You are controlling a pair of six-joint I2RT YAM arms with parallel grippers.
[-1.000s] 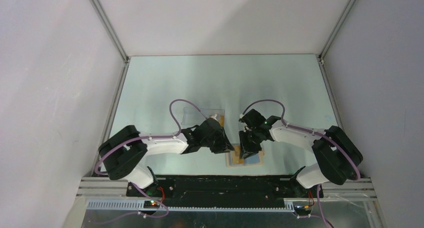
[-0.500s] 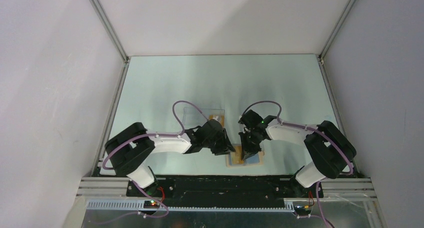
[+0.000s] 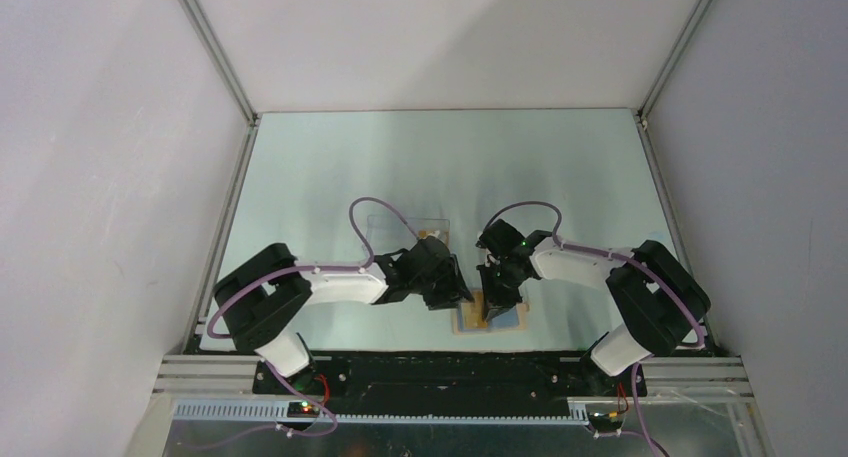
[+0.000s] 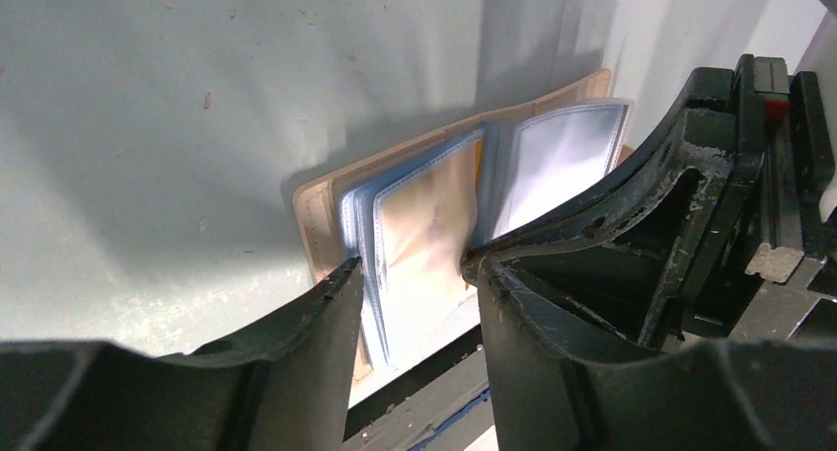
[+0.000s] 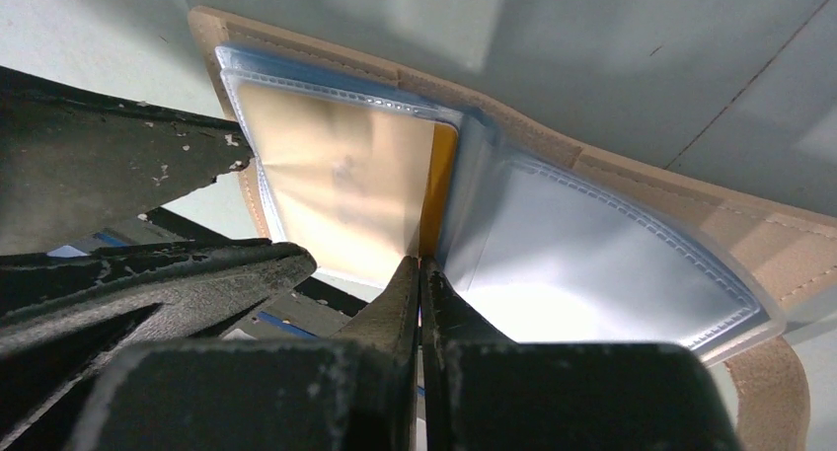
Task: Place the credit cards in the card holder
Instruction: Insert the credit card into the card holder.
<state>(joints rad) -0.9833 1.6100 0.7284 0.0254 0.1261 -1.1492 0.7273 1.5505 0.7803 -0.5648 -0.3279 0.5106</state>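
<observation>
Tan leather card holder [image 3: 505, 319] lies open at the near edge of the pale green counter [image 3: 400, 157], about midway along it, between the two arms. Its clear, blue-trimmed sleeves fan up from the spine. One sleeve carries an orange-yellow credit card [image 5: 439, 189], hazy through the plastic, with a strip of its bare orange edge showing beside the fold.

From the left wrist view, the left hand [image 4: 413, 265] stands with its fingers [image 4: 331, 318] apart at a middling width. Both tips are at the outer end of the sleeve with the card, away from the fold; I cannot tell whether they touch it.

The right hand [image 5: 420, 268] is closed, fingers pressed together with no gap. Its tips sit at the near end of that orange strip, at the fold between the sleeves. Whether the card or the plastic is pinched between them cannot be told.

Further back on the counter, behind the left hand, lies a clear plastic box [image 3: 395, 229].
</observation>
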